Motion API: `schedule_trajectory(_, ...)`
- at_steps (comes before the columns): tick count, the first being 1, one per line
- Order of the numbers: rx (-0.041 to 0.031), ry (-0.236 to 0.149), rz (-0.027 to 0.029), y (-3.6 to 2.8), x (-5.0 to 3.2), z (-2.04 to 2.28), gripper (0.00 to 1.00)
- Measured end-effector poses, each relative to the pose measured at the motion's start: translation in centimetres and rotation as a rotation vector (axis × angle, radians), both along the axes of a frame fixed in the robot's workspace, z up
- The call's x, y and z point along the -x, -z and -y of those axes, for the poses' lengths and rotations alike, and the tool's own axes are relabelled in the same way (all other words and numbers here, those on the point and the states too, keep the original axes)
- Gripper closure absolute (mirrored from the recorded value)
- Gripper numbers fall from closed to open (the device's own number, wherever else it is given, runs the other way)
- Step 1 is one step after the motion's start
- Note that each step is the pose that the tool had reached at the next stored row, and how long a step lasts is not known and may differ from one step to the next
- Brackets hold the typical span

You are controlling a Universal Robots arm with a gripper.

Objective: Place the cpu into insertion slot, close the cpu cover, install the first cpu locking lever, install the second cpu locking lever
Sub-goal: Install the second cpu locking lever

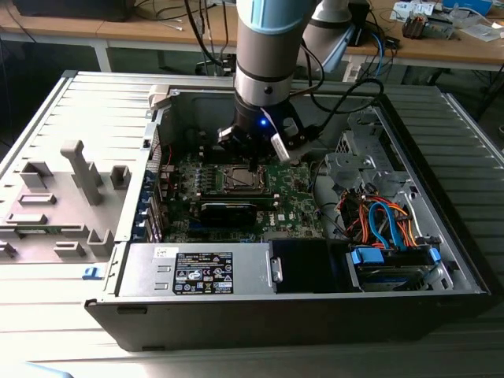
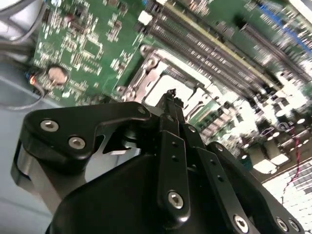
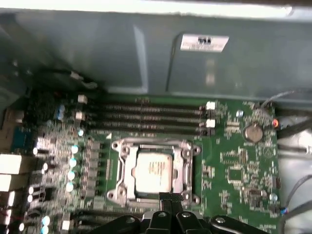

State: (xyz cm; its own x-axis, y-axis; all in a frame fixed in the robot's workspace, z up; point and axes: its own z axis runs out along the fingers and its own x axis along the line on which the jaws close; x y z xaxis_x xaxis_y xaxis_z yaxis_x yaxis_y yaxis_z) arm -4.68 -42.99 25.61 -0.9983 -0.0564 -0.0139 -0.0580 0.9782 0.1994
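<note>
The pale silvery square cpu (image 3: 154,172) is seated in the silver-rimmed square insertion slot (image 3: 127,170), framed by the thin silver metal cpu cover (image 3: 186,168), on the green circuit board (image 3: 236,173). Long black narrow memory slots (image 3: 151,117) are set alongside the socket. The black gripper (image 3: 167,199) is positioned over the socket's edge.

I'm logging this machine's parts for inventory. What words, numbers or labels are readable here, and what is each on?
Black label on the power supply: print too small to read.
White sticker on the case wall: blurred, unreadable.
Face of the cpu: faint markings, unreadable.
No text reads clearly.
</note>
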Motion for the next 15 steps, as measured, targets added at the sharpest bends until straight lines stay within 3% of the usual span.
schedule_trajectory(1, -0.0278, 0.000, 0.0000, 0.01, 0.01, 0.25, 0.89)
schedule_trajectory(2, -0.0402, 0.000, 0.0000, 0.02, 0.03, 0.44, 0.89)
schedule_trajectory(3, -0.0475, 0.000, -0.0001, 0.07, 0.08, 0.72, 0.89)
schedule_trajectory(4, -0.0495, 0.000, 0.0000, 0.27, 0.26, 1.21, 0.89)
schedule_trajectory(7, -0.0496, 0.000, 0.0000, 0.59, 0.70, 2.15, 0.89)
schedule_trajectory(11, -0.0496, 0.000, -0.0001, 1.00, 1.63, 3.20, 0.89)
schedule_trajectory(15, -0.0507, 0.000, -0.0001, 1.33, 2.57, 3.66, 0.89)
